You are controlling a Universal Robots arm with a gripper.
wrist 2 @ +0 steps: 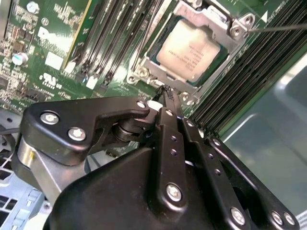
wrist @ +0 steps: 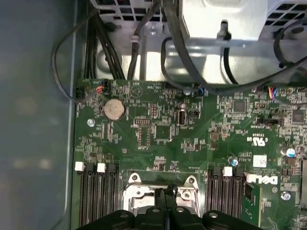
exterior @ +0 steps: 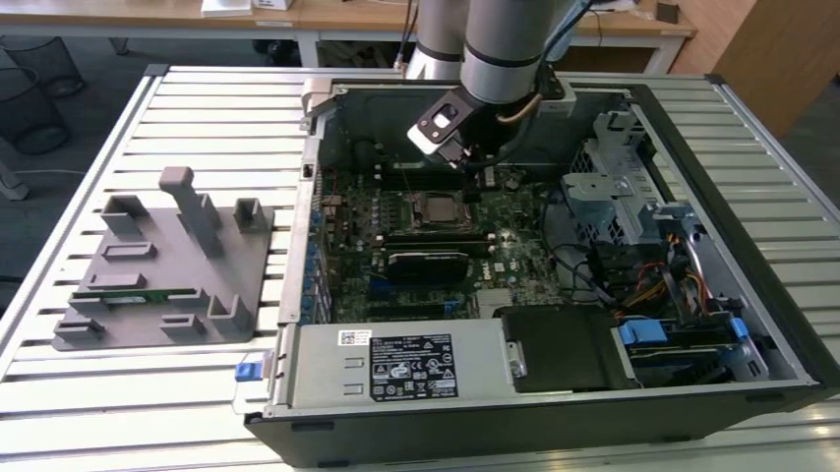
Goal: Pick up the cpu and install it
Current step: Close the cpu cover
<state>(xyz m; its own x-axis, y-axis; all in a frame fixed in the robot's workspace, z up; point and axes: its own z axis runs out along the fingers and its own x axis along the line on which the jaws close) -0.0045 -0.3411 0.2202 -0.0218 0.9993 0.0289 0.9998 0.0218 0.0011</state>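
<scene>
The cpu (wrist 2: 189, 50), a square chip with a silver-grey top, lies flat inside the metal-framed socket (wrist 2: 144, 72) on the green motherboard (wrist 2: 53, 43). In the exterior view the cpu (exterior: 434, 208) sits in the middle of the board inside the open computer case. My gripper (wrist 2: 165, 92) hangs just above the socket's edge, shut, its thin black fingertips pressed together with nothing between them. It is apart from the chip. The exterior view puts the gripper (exterior: 478, 175) slightly behind and to the right of the socket. In the first wrist view the gripper (wrist: 165, 192) points at the socket frame (wrist: 136, 191).
Black memory slots (wrist 2: 103, 43) flank the socket. A grey fixture (exterior: 164, 265) on the slatted table holds a green memory stick (exterior: 138, 295). The power supply (exterior: 393, 364) fills the case front, with the drive cage (exterior: 617, 197) and cables (exterior: 630, 285) on the right.
</scene>
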